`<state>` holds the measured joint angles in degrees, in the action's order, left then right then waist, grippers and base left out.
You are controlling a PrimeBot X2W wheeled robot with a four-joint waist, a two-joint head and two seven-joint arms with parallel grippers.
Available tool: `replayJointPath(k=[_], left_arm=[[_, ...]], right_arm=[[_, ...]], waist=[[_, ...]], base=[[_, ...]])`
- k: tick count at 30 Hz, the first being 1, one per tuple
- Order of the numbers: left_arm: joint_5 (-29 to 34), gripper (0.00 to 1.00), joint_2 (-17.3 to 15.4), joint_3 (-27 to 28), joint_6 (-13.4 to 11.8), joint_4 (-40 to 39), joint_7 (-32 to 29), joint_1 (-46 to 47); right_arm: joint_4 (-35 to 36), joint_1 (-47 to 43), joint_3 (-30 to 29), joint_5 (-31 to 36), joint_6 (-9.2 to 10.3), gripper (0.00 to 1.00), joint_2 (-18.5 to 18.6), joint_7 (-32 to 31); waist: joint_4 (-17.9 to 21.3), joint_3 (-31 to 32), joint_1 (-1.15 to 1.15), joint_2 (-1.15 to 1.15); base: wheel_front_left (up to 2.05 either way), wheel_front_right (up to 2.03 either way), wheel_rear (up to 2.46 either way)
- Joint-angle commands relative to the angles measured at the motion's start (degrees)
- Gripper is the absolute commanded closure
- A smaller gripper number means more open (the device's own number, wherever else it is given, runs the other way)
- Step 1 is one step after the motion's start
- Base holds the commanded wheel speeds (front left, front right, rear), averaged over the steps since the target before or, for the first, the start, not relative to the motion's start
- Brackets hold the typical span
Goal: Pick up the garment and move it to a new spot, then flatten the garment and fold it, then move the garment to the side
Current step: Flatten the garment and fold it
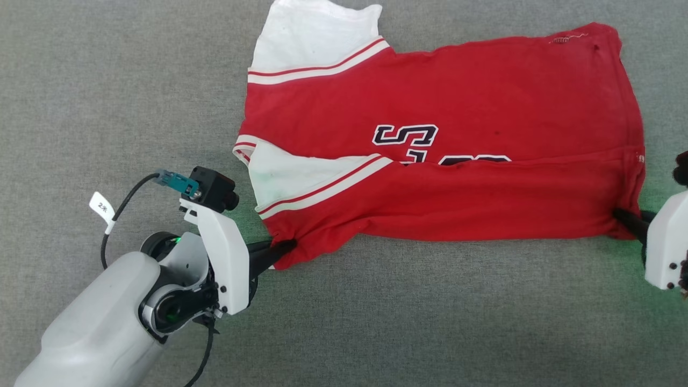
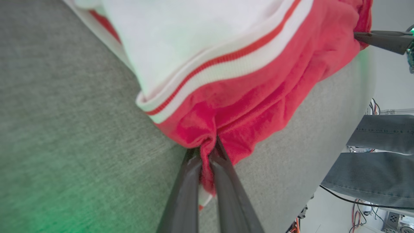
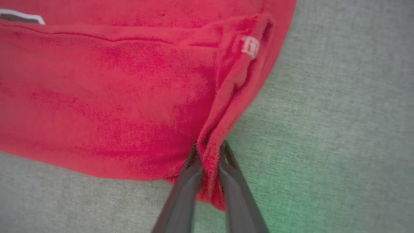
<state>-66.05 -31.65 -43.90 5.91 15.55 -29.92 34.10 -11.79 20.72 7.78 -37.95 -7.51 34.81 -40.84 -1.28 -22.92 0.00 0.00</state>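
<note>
Garment (image 1: 441, 177) count: one, red, spread flat on the gray table (image 1: 107, 107), sleeve end toward the robot's left, hem end toward the right, near long edge folded over toward the middle. White sleeve parts (image 1: 317, 37): two, one at the far edge and one on the near folded layer, each bordered by one red-and-white striped trim band (image 1: 322, 67). Dark, white-edged lettering (image 1: 406, 135) on the red body, partly covered by the fold. Claws: two. Left claw (image 1: 285, 248) closed down to a narrow gap on a bunched red corner of the garment at the near left edge, just below the near trim band; fabric pinched between both fingers (image 2: 184, 194) in the left wrist view. Right claw (image 1: 623, 217) still closing on the garment, around a red fold at the near right hem corner, with one small white tag (image 3: 250, 47) on the hem just beyond the fingertips. Past the table edge in the left wrist view: two legs (image 2: 375, 174) of a person in blue jeans.
</note>
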Motion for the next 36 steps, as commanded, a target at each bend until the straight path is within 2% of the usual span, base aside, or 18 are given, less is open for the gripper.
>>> replayJointPath(k=[1,5,10,19,23,24,25,26,27,28,29,31,32,33,36], left_arm=[[1.0,1.0,0.8,-1.2,-0.2,1.8,0.4,-1.0],[1.6,1.0,-1.0,-0.3,0.5,0.9,3.6,-2.3],[0.6,1.0,-4.1,0.6,0.7,-3.9,6.2,-6.6],[-2.1,1.0,-12.0,2.6,-3.8,-17.9,6.6,-15.7],[-2.7,1.0,-13.6,2.9,-6.1,-22.8,7.2,-18.7],[-2.6,1.0,-13.8,2.9,-6.5,-23.3,7.3,-19.3],[-2.6,1.0,-13.8,2.9,-6.5,-23.3,7.3,-19.3],[-2.3,1.0,-13.9,3.0,-6.9,-23.6,7.9,-19.7],[-2.2,1.0,-13.7,3.3,-7.3,-23.7,8.5,-19.8],[-2.0,1.0,-13.5,3.5,-7.6,-23.8,9.0,-20.0],[-1.8,0.84,-13.3,3.5,-7.8,-23.8,9.4,-20.2],[-2.1,0.29,-12.8,4.0,-8.2,-23.6,10.3,-20.5],[-2.4,0.09,-12.8,4.1,-8.2,-23.6,10.5,-20.6],[-2.3,0.0,-13.1,4.3,-8.2,-23.8,10.8,-20.5],[-1.6,0.0,-13.5,5.9,-9.3,-23.5,12.7,-20.1]], right_arm=[[-1.8,-1.8,1.1,-0.4,0.07,1.0,-0.9,-0.1],[-0.6,-3.6,-0.1,-1.3,0.09,1.0,-0.9,1.2],[2.4,-7.4,-1.9,-1.3,0.09,1.0,-1.2,2.0],[8.9,-14.9,-6.3,-0.8,0.08,1.0,-0.8,-0.9],[11.3,-17.9,-8.6,-0.8,0.08,1.0,-1.2,-1.8],[11.8,-18.5,-9.4,-0.6,0.08,0.82,-1.5,-1.5],[11.8,-18.5,-9.4,-0.6,0.08,0.82,-1.5,-1.5],[12.5,-18.8,-9.8,-0.3,0.08,0.57,-1.7,-1.0],[12.9,-18.8,-10.4,0.2,0.08,0.0,-2.1,-0.2],[13.3,-18.9,-10.9,0.6,0.08,0.0,-2.6,0.5],[13.9,-18.8,-10.9,0.8,0.07,0.0,-2.9,1.4],[14.5,-18.4,-11.6,1.0,0.04,0.0,-4.1,3.2],[15.0,-18.0,-11.7,1.5,0.04,0.0,-4.3,4.3],[15.6,-17.6,-11.8,2.1,0.03,0.0,-4.5,5.8],[16.7,-16.5,-12.1,3.8,0.03,0.0,-6.1,11.1]], waist=[[0.0,0.6,0.0,0.0],[0.3,2.3,0.0,0.0],[0.7,4.3,0.0,0.0],[0.5,5.4,0.0,0.0],[0.3,5.3,0.0,0.0],[0.3,5.2,0.0,0.0],[0.3,5.2,0.0,0.0],[0.3,5.2,0.0,0.0],[0.3,5.2,0.0,0.0],[0.3,5.1,0.0,0.0],[0.4,5.1,0.0,0.0],[0.6,5.2,0.0,0.0],[0.8,5.2,0.0,0.0],[1.0,5.2,0.0,0.0],[1.6,5.3,0.0,0.0]], base=[[0.0,0.0,0.0],[0.0,0.0,0.0],[0.0,0.0,0.0],[0.0,0.0,0.0],[0.0,0.0,0.0],[0.0,0.0,0.0],[0.0,0.0,0.0],[0.0,0.0,0.0],[0.0,0.0,0.0],[0.0,0.0,0.0],[0.0,0.0,0.0],[0.0,0.0,0.0],[0.0,0.0,0.0],[0.0,0.0,0.0],[0.0,0.0,0.0]])
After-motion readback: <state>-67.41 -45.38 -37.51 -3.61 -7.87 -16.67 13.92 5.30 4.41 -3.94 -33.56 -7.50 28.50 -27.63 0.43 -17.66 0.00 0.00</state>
